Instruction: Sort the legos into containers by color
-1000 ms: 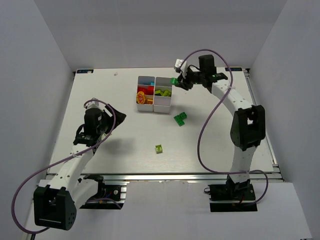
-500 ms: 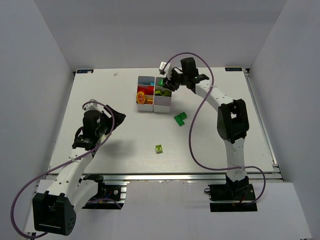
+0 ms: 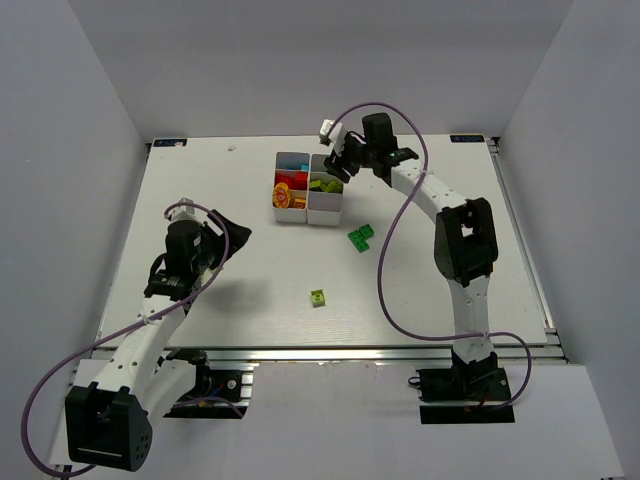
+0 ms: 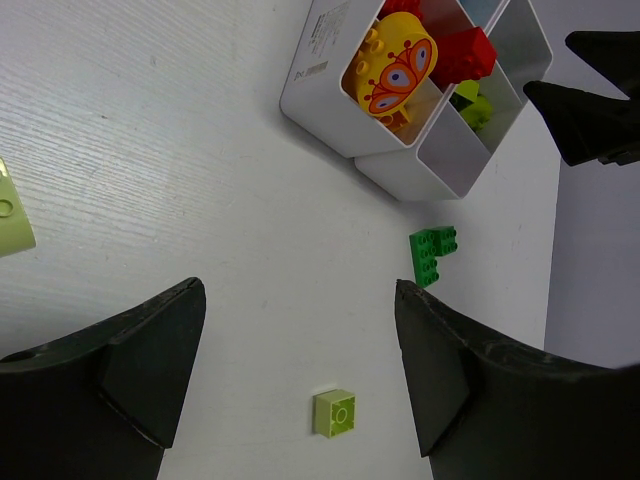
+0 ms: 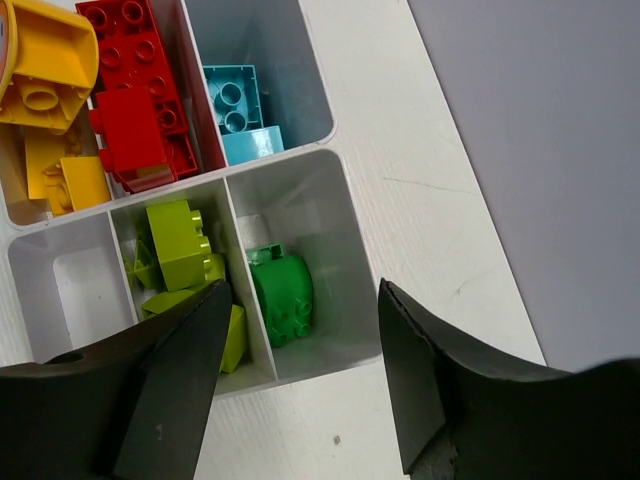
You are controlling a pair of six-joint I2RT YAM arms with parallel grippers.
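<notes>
- Right gripper (image 5: 300,318) — spread over the tray (image 5: 283,160), so the dark green brick (image 5: 281,296) lies free in the back-right compartment.
- Left gripper (image 4: 298,310) spread, empty — parked above the table.

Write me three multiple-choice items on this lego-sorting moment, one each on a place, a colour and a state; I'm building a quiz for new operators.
1. Where does the dark green piece lie?
A) in the red bricks' compartment
B) in a tray compartment beside the lime bricks
C) between pincer fingers

2. What colour is the lone brick nearest the table's near edge?
A) red
B) light blue
C) lime

3. How does the right pincer stand?
A) open and empty
B) shut on a brick
C) shut and empty

Key: 1 B, it rests on that compartment's floor; 2 C, the top view shows it lime; 3 A, its fingers stand wide apart with nothing between them.
</notes>
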